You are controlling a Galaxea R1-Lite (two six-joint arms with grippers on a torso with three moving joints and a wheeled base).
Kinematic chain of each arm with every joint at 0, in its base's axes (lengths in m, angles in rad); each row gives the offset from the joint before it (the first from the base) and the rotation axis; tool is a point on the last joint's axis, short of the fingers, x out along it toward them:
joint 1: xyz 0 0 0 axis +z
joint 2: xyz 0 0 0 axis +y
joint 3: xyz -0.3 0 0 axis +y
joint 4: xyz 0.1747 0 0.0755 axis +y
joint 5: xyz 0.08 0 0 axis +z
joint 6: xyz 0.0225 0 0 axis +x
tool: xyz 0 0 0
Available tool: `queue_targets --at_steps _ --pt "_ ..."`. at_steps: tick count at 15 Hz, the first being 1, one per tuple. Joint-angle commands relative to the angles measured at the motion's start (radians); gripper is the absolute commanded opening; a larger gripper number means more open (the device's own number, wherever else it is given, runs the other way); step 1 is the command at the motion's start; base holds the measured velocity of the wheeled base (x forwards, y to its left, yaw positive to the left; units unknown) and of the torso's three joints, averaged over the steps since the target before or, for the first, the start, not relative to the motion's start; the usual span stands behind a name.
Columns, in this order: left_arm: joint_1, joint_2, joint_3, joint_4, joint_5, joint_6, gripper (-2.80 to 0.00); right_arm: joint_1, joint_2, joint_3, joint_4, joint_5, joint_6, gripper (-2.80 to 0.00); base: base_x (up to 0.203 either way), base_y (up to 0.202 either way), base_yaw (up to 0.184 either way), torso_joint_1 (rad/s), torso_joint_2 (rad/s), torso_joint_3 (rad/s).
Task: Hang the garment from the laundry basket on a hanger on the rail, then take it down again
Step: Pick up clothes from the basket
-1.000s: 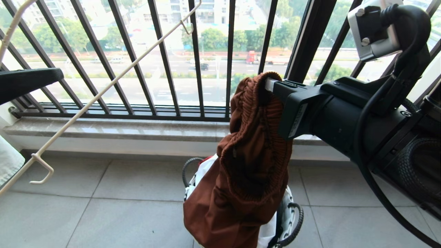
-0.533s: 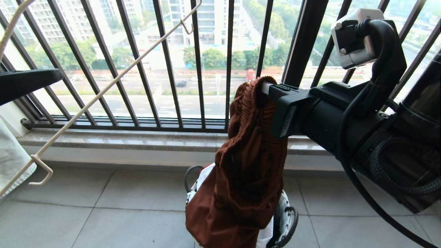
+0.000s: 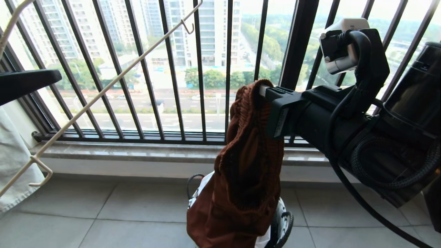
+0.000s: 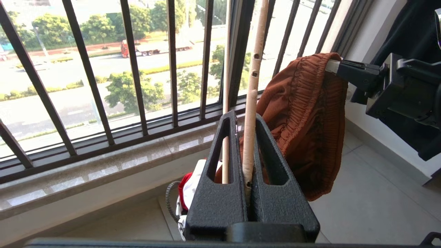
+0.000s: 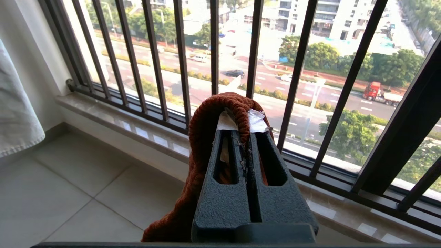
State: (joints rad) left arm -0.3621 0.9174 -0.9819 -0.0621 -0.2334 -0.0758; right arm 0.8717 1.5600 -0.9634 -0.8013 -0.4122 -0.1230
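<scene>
The right gripper [image 3: 263, 91], jaws pinching the garment [image 3: 246, 165] at centre frame, sits right of the hanger [image 3: 103, 91], whose wire slants from lower left to top centre, clamped in the left gripper [image 4: 250, 172].

The right gripper [image 3: 263, 91] is clamped on the ribbed waistband of the rust-brown shorts [image 3: 244, 172], which hang down in front of the laundry basket [image 3: 282, 220] on the tiled floor [image 3: 120, 206]. At left the cream hanger [image 3: 103, 93] slants across the black railing [image 3: 200, 69], beside a pale cloth [image 3: 13, 165].
</scene>
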Motion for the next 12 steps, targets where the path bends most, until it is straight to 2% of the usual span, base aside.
queue_targets --at_steps 1,5,12 --pt "0.0 0.003 0.0 -0.001 -0.001 -0.001 -2.8 0.0 0.003 -0.001 -0.005 -0.002 -0.001 -2.8 0.0 0.0 0.0 0.007 0.0 0.207" --pt "0.0 0.003 0.007 -0.002 -0.001 0.001 -2.8 0.0 0.005 0.0 -0.005 -0.002 -0.001 -2.8 0.0 0.0 0.0 0.001 0.0 0.184" --pt "-0.001 0.0 0.019 -0.001 -0.001 0.004 -2.8 -0.008 0.017 -0.001 -0.007 0.0 -0.001 -2.8 0.0 0.0 0.0 0.001 0.0 0.02"
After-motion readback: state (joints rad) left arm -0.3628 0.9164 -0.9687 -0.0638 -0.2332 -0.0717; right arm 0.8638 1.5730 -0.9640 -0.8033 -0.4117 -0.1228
